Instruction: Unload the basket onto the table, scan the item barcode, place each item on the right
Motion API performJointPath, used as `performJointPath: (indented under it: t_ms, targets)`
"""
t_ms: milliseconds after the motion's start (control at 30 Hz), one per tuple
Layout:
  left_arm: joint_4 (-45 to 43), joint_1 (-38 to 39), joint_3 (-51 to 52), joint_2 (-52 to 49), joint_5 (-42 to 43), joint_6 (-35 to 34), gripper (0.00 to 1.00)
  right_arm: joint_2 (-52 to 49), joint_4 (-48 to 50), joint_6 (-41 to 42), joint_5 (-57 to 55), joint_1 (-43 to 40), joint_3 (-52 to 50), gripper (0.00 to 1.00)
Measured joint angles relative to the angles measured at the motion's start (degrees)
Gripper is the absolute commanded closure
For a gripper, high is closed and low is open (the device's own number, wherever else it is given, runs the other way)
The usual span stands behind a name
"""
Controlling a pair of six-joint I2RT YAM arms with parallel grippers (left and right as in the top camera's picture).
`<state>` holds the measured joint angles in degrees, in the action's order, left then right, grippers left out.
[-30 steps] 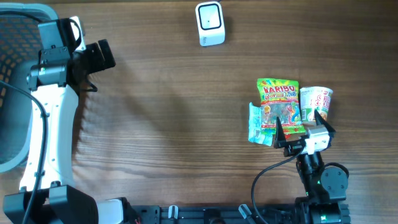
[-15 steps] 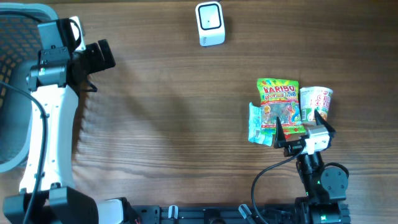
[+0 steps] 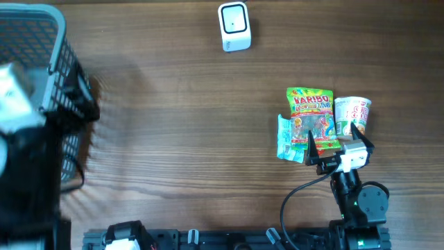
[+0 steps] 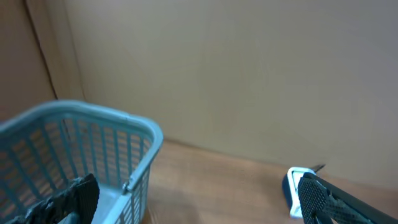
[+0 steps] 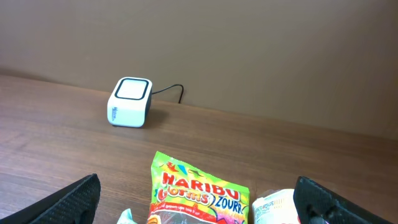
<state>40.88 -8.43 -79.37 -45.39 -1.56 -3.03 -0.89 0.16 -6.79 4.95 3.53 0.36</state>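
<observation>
Gaping at full width, the right jaws hold nothing. Their black fingers [image 5: 74,202] flank the near end of a green Haribo sweet bag [image 3: 310,114] lying flat on the brown wooden surface [image 3: 194,125]; whether they touch it I cannot tell. Just beside the bag on its right is a white paper noodle cup [image 3: 352,112], and a pale turquoise plastic packet [image 3: 286,139] pokes out from under the bag's left side. Well beyond them, near the far edge, sits the small white box-shaped barcode scanner [image 3: 234,26], top panel facing up, a black cable running off behind it. The left jaws are likewise spread wide and empty, above a grey-blue plastic mesh basket [image 4: 93,134] at the left end of the surface. From overhead that arm is only a blur
</observation>
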Motion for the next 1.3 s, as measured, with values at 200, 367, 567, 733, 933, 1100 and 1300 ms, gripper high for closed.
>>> performJointPath:
  t_ms: [200,367,567,733,933,1100,1300]
  targets:
    - [2.4,0.0,1.8,8.7,0.0,0.0,0.00,0.0,0.0,0.0,0.0,0.0,0.0,0.00]
    - [6.6,0.0,11.3,20.6,0.0,0.0,0.00,0.0,0.0,0.0,0.0,0.0,0.0,0.00]
    - [3.7,0.0,27.5,32.3,2.3,0.0,0.00,0.0,0.0,0.0,0.0,0.0,0.0,0.00]
    - [-21.8,0.0,41.5,40.6,9.0,-0.6,0.00,0.0,0.0,0.0,0.0,0.0,0.0,0.00]
    - [-44.8,1.5,55.6,44.6,11.5,-7.9,0.00,0.0,0.0,0.0,0.0,0.0,0.0,0.00]
    - [-47.5,2.0,65.2,44.6,11.9,-13.5,0.00,0.0,0.0,0.0,0.0,0.0,0.0,0.00]
    - [-48.7,2.0,74.8,44.6,12.0,-16.4,0.00,0.0,0.0,0.0,0.0,0.0,0.0,0.00]
